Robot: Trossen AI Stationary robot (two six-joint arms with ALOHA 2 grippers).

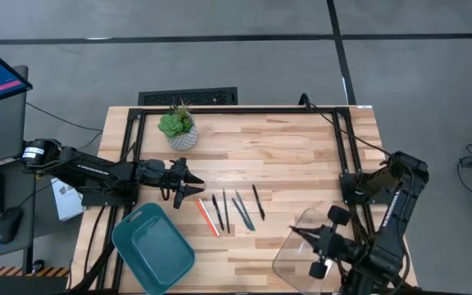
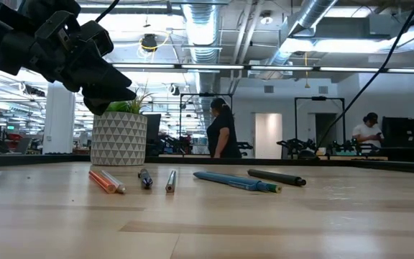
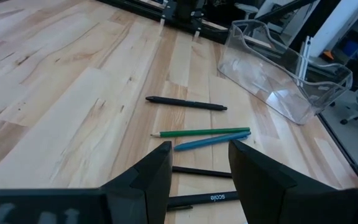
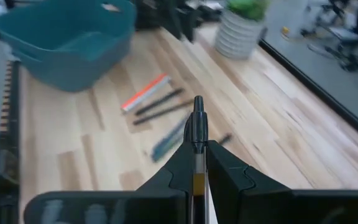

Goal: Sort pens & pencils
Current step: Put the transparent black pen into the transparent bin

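Note:
Several slim sticks lie side by side mid-table: an orange-red pencil [image 1: 206, 217] [image 2: 100, 180], two black pens [image 1: 221, 211] [image 3: 201, 171], a teal-blue pen [image 1: 242, 215] [image 3: 211, 142], a green pencil [image 3: 201, 132] and one more black pen [image 1: 258, 201] [image 3: 185, 102]. My left gripper [image 1: 188, 188] [image 3: 197, 152] hovers open above the row's left end, touching nothing. It also shows in the low view [image 2: 106, 90]. My right gripper [image 1: 297, 233] [image 4: 197, 146] is near the right front corner, over a clear container, shut on a dark pen. My right gripper pinches a dark pen between its two fingers. The pen lies along the fingers, and its dark end [image 4: 197, 115] sticks out past the fingertips. A yellowish stretch of the barrel [image 4: 197, 180] shows farther back between them. The pen is lifted clear of the table.
A teal bin [image 1: 154, 246] [image 4: 67, 37] sits at the near left. A clear plastic container [image 1: 301, 250] [image 3: 284, 74] sits at the near right. A potted plant [image 1: 179, 129] [image 2: 118, 137] stands at the far left. Black frame rails run along the table's sides. People stand in the room behind.

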